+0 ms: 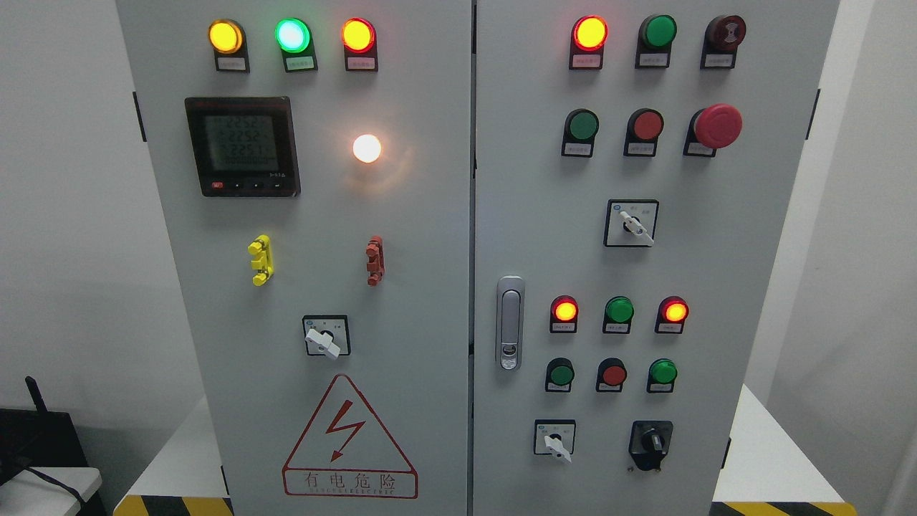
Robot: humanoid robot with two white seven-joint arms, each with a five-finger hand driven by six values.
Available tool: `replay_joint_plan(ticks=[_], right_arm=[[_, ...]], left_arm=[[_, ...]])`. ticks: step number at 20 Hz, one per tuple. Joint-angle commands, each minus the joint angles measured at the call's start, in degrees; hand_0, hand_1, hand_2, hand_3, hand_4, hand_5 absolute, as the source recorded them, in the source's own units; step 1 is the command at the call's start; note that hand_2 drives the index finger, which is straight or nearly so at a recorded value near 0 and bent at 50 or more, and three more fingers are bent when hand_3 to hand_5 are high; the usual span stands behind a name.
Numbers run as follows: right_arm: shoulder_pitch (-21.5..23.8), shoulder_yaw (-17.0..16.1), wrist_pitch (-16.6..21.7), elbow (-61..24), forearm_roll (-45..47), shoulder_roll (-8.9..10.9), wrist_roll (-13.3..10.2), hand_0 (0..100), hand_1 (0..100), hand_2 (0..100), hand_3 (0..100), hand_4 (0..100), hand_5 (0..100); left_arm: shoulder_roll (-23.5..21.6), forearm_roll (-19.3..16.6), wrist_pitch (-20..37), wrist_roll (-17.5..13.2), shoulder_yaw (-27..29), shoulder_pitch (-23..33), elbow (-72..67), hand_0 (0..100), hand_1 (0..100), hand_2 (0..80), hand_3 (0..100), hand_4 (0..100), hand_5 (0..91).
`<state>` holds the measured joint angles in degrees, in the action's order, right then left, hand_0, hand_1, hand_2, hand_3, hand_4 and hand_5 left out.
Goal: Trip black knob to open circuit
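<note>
The black knob [650,442] sits at the lower right of the grey cabinet's right door [716,287], on a black base plate, its grip pointing roughly up. A white selector switch [555,441] is just to its left. Neither of my hands nor arms shows anywhere in the head view.
The right door carries lit red lamps [589,32], green and red push buttons [613,374], a red mushroom stop button [717,126], another white selector [633,224] and a metal door handle [509,322]. The left door holds a meter [242,146], lamps, a white selector [323,340] and a warning triangle [349,439].
</note>
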<state>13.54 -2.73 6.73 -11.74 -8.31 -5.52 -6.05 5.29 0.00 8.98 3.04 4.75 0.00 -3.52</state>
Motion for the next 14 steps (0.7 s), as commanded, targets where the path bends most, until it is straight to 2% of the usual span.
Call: replay_joint_plan(ticks=[1, 11, 14], right_arm=[[0.17, 0.01, 0.12, 0.14, 0.05, -0.54, -0.01, 17, 37, 0, 1, 14, 30], [0.96, -0.17, 1.0, -1.7, 0.14, -0.81, -0.54, 17, 37, 0, 2, 15, 30], [5.6, -0.08, 3.37, -8.97, -0.12, -0.55, -0.63, 17, 38, 0, 3, 16, 29]], left_arm=[[-0.01, -1.93, -0.02, 0.04, 0.0, -0.44, 0.0, 12, 39, 0.0, 0, 0, 0.0], [-0.01, -1.84, -0.02, 0.04, 0.0, -0.44, 0.0, 12, 39, 0.0, 0, 0, 0.0], [-0.01, -1.93, -0.02, 0.04, 0.0, -0.44, 0.0, 12, 39, 0.0, 0, 0, 0.0]])
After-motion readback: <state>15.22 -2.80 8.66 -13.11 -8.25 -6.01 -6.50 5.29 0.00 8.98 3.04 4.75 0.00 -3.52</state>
